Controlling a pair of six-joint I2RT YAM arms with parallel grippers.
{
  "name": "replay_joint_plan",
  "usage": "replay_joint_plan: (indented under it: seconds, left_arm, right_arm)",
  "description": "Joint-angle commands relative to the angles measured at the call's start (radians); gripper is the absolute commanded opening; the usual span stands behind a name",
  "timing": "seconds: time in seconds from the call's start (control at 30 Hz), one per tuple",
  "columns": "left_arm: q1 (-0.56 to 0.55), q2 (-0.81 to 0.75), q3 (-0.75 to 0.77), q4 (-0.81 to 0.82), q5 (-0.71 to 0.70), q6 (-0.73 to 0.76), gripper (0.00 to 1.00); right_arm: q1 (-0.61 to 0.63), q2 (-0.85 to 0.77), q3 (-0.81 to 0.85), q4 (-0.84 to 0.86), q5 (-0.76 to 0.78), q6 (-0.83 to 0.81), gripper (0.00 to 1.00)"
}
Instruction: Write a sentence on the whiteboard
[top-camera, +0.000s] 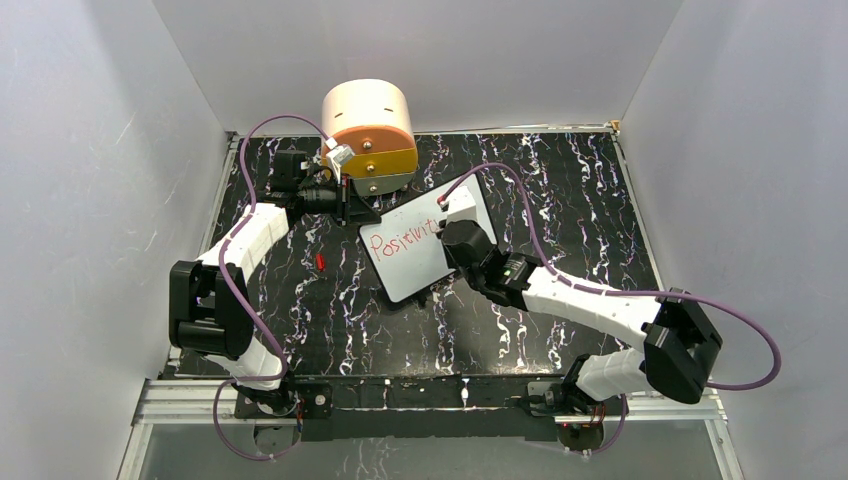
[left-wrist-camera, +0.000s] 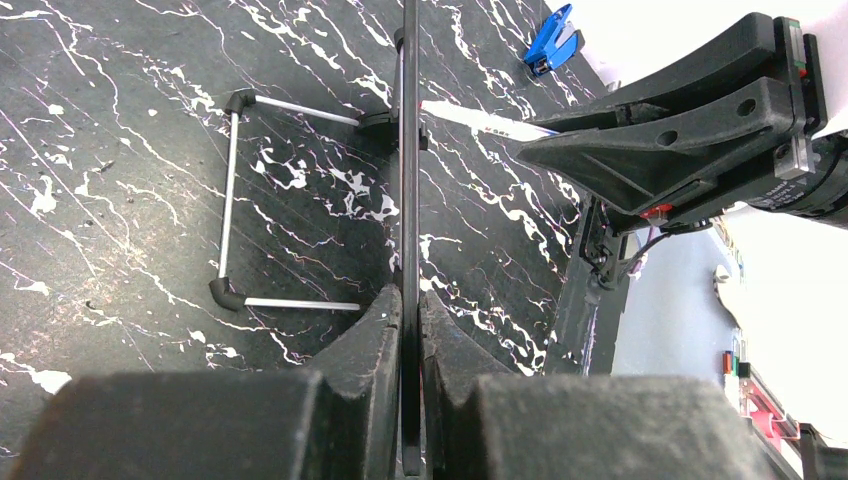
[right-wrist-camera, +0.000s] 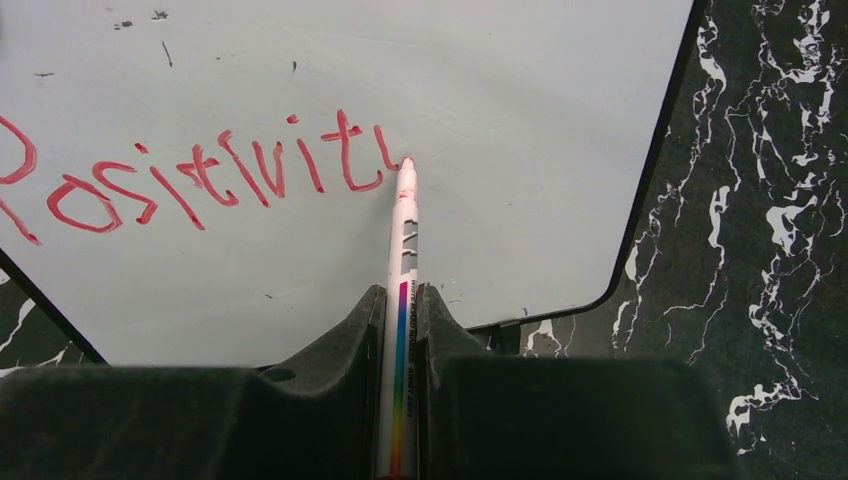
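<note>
right pincer (right-wrist-camera: 402, 300) grips the marker (right-wrist-camera: 404, 235), tip on the whiteboard (right-wrist-camera: 520, 90) just past the lettering (right-wrist-camera: 200, 180); left pincer (left-wrist-camera: 410, 305) clamps its edge.

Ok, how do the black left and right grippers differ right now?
The left gripper is shut on the thin black rim of the flat white whiteboard; the right gripper is shut on a white, rainbow-striped marker. The left grips the board edge-on; the right sets the marker's red tip on its face, at the end of the red lettering. Both are shut and work the same board.
</note>
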Motion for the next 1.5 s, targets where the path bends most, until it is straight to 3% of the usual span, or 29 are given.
replay_joint_plan:
  seconds: [0.0, 0.67, 1.47]
  left_arm:
    - [-0.009, 0.019, -0.018, -0.061, -0.069, 0.030, 0.00]
    - [-0.009, 0.020, -0.017, -0.061, -0.065, 0.030, 0.00]
    - [-0.009, 0.016, -0.018, -0.061, -0.065, 0.031, 0.00]
  right_arm:
    - [-0.012, -0.034, 0.016, 0.062, 0.033, -0.026, 0.00]
    - [-0.030, -0.001, 0.040, 0.116, -0.006, -0.058, 0.00]
    - [-0.031, 0.029, 0.066, -0.091, -0.141, 0.012, 0.00]
